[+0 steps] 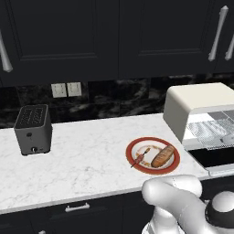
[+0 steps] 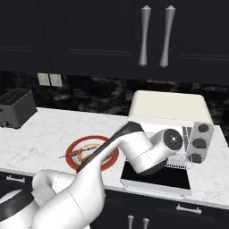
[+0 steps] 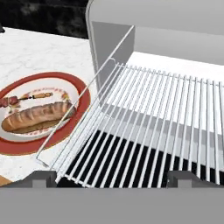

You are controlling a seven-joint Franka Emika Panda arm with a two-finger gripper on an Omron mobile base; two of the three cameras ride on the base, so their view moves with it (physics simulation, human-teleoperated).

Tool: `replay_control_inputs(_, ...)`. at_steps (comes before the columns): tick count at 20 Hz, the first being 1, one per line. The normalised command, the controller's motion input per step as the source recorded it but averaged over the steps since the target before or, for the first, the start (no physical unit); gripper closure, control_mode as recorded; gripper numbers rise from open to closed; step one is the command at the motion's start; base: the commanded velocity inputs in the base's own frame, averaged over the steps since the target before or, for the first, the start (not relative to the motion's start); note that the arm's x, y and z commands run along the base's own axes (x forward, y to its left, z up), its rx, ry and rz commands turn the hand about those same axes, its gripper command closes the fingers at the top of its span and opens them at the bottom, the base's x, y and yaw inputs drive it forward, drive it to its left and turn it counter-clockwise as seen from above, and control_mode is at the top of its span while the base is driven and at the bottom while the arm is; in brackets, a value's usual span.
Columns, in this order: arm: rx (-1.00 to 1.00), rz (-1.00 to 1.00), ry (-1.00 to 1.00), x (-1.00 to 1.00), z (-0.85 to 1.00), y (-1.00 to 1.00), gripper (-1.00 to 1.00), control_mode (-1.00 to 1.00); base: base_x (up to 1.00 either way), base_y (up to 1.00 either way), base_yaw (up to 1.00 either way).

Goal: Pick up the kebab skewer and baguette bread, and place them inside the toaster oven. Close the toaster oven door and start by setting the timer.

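The gripper [image 3: 112,179] is standing with jaws spread wide, holding nothing, over the wire rack [image 3: 148,127] pulled partway out of the toaster oven [image 1: 201,103]. The toaster oven door [image 2: 154,176] is lying open flat. At nine o'clock of the rack, the baguette bread [image 3: 37,116] and kebab skewer [image 3: 30,98] are resting side by side on the red-rimmed plate [image 3: 26,144].

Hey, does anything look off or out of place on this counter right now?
Nothing is spilled or damaged. The kebab skewer and baguette bread lie side by side on the red-rimmed plate. The toaster oven stands open, its wire rack pulled partly out over the lowered toaster oven door.
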Motion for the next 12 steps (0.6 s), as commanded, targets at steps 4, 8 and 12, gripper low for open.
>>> replay_control_inputs(4, 0.01, -0.02, 0.04, -0.79, 0.72, 0.90, -1.00, -1.00, 0.00, 0.00, 0.00)
replay_control_inputs(8, 0.00, -0.18, 0.16, -0.57, 0.01, 1.00, -1.00, -1.00, 0.00, 0.00, 0.00)
replay_control_inputs(12, 0.00, -0.24, 0.14, -0.13, 0.00, 1.00, -1.00, -1.00, 0.00, 0.00, 0.00)
